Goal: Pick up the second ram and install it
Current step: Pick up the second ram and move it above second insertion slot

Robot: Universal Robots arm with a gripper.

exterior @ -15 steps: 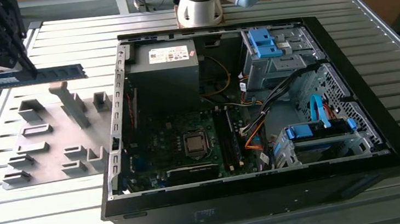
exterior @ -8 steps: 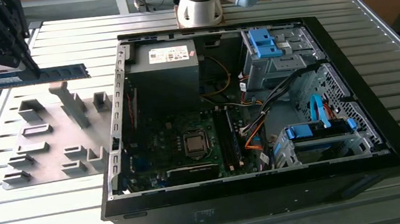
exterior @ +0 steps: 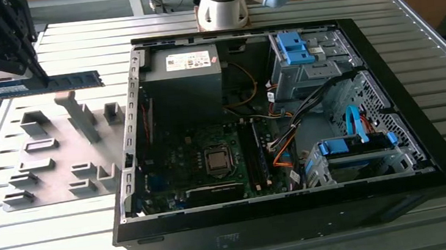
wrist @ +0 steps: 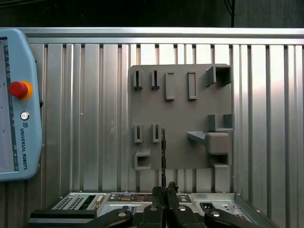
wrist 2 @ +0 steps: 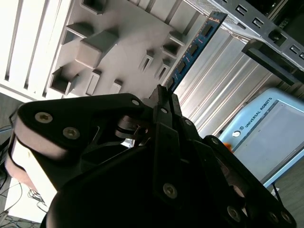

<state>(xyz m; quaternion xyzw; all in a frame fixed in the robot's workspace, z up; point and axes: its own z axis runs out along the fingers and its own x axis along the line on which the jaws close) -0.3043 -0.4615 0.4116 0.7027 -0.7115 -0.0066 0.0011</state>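
Over the holder tray point(exterior: 55, 172), at the exterior view's left: second ram point(exterior: 43, 84), hanging clear of the tray's slots, level and on edge.
Gripper point(exterior: 36, 74): pinched onto the stick's flat faces from above; lower contact edge left free, probably for seating.
Computer case point(exterior: 282, 233): lying open to the right, well apart; memory slots point(exterior: 252, 153) facing up.

Air is open over the desk point(exterior: 46, 240) around the grey holder plate point(exterior: 56, 162), whose upright blocks point(exterior: 83, 117) rise under the second ram point(exterior: 43, 84) pinched in the fingers point(exterior: 36, 68). The computer case's raised wall point(exterior: 134, 121) stands beside the plate; inside, cables point(exterior: 284, 151) and drive cages point(exterior: 303, 68) crowd its other side.
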